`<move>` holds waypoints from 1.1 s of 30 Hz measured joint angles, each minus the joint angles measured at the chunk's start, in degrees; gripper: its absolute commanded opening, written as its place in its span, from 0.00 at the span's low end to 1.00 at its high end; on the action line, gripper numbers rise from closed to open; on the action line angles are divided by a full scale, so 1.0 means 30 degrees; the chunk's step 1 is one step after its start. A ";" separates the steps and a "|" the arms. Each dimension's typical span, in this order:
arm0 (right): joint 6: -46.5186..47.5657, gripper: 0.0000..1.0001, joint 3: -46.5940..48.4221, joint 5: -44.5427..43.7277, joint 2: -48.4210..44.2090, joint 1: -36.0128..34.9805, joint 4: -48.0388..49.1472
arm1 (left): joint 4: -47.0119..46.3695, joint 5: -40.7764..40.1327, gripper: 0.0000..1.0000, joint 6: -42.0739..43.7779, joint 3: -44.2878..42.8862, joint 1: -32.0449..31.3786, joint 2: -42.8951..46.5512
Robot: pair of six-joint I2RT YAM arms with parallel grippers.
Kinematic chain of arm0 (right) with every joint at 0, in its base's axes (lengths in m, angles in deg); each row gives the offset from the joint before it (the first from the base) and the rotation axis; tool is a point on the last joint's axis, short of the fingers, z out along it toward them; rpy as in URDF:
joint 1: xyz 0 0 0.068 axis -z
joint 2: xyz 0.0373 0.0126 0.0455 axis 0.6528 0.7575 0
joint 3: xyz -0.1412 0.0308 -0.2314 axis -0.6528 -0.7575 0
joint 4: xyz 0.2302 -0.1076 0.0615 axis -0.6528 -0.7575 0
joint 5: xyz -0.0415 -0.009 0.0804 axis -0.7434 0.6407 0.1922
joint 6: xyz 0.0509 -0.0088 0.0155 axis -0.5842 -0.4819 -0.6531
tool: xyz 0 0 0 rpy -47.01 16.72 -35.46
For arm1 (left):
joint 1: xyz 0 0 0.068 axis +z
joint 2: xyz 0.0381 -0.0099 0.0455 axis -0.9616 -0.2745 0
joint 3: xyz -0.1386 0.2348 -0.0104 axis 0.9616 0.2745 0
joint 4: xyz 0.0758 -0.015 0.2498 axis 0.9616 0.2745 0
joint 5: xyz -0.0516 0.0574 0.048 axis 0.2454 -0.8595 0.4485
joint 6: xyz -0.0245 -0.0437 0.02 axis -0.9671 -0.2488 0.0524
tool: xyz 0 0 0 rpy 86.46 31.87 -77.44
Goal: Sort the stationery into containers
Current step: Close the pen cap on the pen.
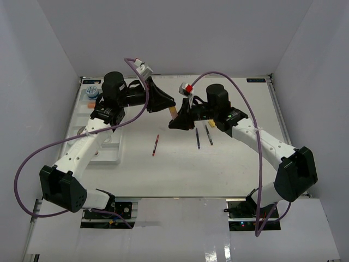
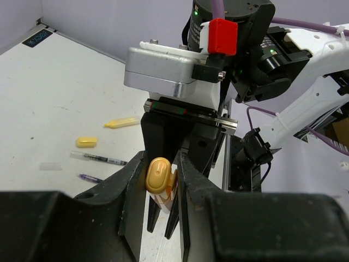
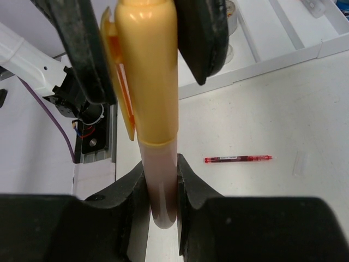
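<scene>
At the far left of the overhead view the white tray [image 1: 114, 155] lies mostly under the left arm [image 1: 82, 150], so its compartments cannot be read. A blue-white tub [image 1: 91, 90] shows at its upper corner. Right of the tray, a red pen [image 1: 156, 145] lies alone on the table [image 1: 163, 174].

At centre the orange marker [image 1: 173, 113] is held in the air above the table, between the two grippers, and from above it is only a pale sliver. The left gripper [image 1: 166, 103] is clamped narrowly on its capped end. In the left wrist view the rounded cap sits tight between both fingers [image 2: 133, 185], and part of the barrel shows below. The right gripper [image 1: 177, 121] grips the paler end. In the right wrist view its jaws pinch the barrel at the bottom of the frame, and the rounded end is in sight.

Further right a dark pen [image 1: 197, 138] and a second dark pen [image 1: 209, 134] lie side by side. A yellow piece [image 1: 212, 124] peeks from under the right arm [image 1: 256, 139], too covered to name.
</scene>
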 measured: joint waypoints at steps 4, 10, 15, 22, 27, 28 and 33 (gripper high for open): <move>0.0007 0.08 0.0408 0.0452 0.0211 0.0102 -0.0663 | -0.0627 -0.0015 0.01 -0.0102 0.0437 -0.0007 0.0095; 0.0058 0.08 0.0765 0.0998 0.0284 0.0248 -0.0984 | -0.1457 -0.0095 0.00 -0.0306 0.0867 -0.0095 0.0284; 0.0219 0.08 0.0954 0.1552 0.0284 0.0510 -0.0991 | -0.2055 -0.0240 0.00 -0.0350 0.0896 -0.0321 0.0291; 0.0852 0.08 0.1974 0.2280 0.0714 0.0874 -0.1384 | -0.2397 -0.0663 0.00 -0.0080 0.0590 -0.0444 0.0284; 0.1231 0.08 0.2776 0.2783 0.1093 0.1027 -0.1843 | -0.2098 -0.0831 0.00 0.0525 0.0240 -0.0481 0.0262; 0.1341 0.08 0.2914 0.2885 0.1173 0.1056 -0.1887 | -0.2040 -0.0860 0.00 0.0627 0.0233 -0.0481 0.0262; 0.1545 0.08 0.3155 0.3111 0.1355 0.1137 -0.1953 | -0.1880 -0.0954 0.00 0.1020 0.0131 -0.0525 0.0160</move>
